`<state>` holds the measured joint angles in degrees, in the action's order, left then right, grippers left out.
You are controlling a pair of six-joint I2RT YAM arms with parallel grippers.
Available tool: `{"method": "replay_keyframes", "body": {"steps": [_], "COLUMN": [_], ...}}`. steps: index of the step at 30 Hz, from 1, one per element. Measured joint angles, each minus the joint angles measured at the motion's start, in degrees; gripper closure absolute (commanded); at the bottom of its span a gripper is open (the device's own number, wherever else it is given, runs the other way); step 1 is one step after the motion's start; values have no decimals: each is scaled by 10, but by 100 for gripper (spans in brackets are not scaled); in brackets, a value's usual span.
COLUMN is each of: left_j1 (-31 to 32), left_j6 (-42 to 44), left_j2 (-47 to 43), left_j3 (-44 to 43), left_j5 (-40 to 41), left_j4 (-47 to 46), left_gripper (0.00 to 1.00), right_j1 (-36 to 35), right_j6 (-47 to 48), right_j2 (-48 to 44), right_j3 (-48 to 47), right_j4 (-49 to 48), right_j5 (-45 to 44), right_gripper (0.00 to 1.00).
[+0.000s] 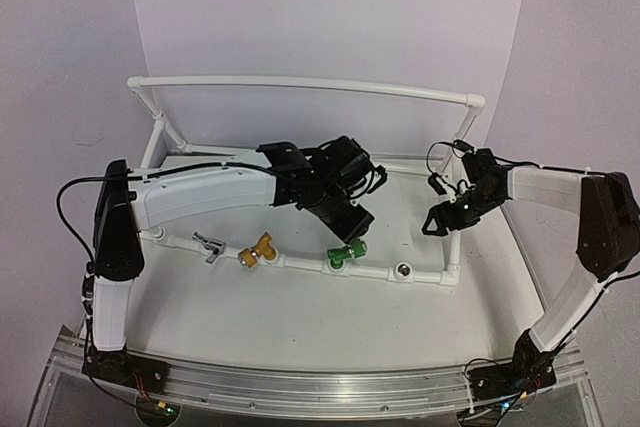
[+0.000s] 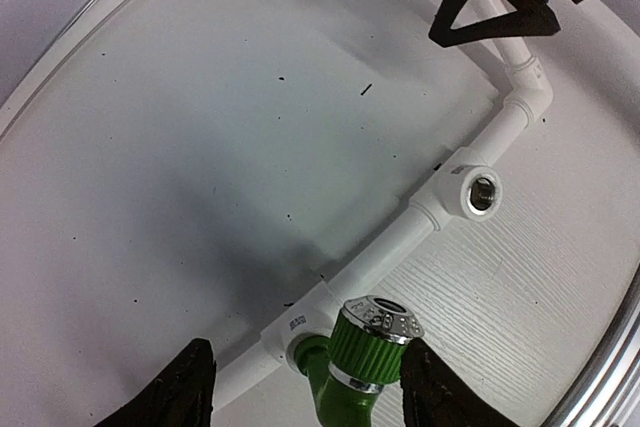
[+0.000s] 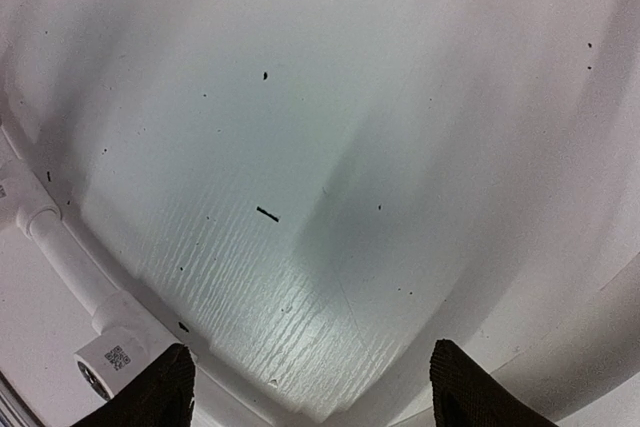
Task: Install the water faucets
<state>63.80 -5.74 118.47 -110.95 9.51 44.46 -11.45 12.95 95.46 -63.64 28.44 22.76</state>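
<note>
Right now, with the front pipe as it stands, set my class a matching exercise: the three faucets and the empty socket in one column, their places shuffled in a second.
1 green faucet
2 brass-yellow faucet
3 silver faucet
4 empty socket

a leftmost on the front pipe
b between the fingers of the left gripper
c nearest the pipe's right corner
d between the silver and green ones

Pairs: 1-b; 2-d; 3-a; 4-c

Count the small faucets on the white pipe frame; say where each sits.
3, all on the white front pipe: silver faucet leftmost, brass-yellow faucet beside it, bright green faucet further right. None appears hidden.
</note>
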Motion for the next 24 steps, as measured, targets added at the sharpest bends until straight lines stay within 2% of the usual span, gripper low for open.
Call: {"method": "replay_keyframes", "body": {"steps": [6,13,21,24], "left_j1": [2,10,13,13], "left_j6": [18,40,86,100], "left_j2": [39,70,71,70], "left_j3": [-41,-53,-53,-51], "left_j5": [-16,-82,-87,-86], "left_j4": [7,43,50,51], "left_gripper": [38,46,57,55], "right_j1": [1,1,1,1], "right_j6": [0,0,0,0], "right_j2": [0,0,0,0], "right_j3": [0,0,0,0], "right_j4": [0,0,2,5], "right_j5": [1,1,1,1], "right_gripper": [22,22,22,22]}}
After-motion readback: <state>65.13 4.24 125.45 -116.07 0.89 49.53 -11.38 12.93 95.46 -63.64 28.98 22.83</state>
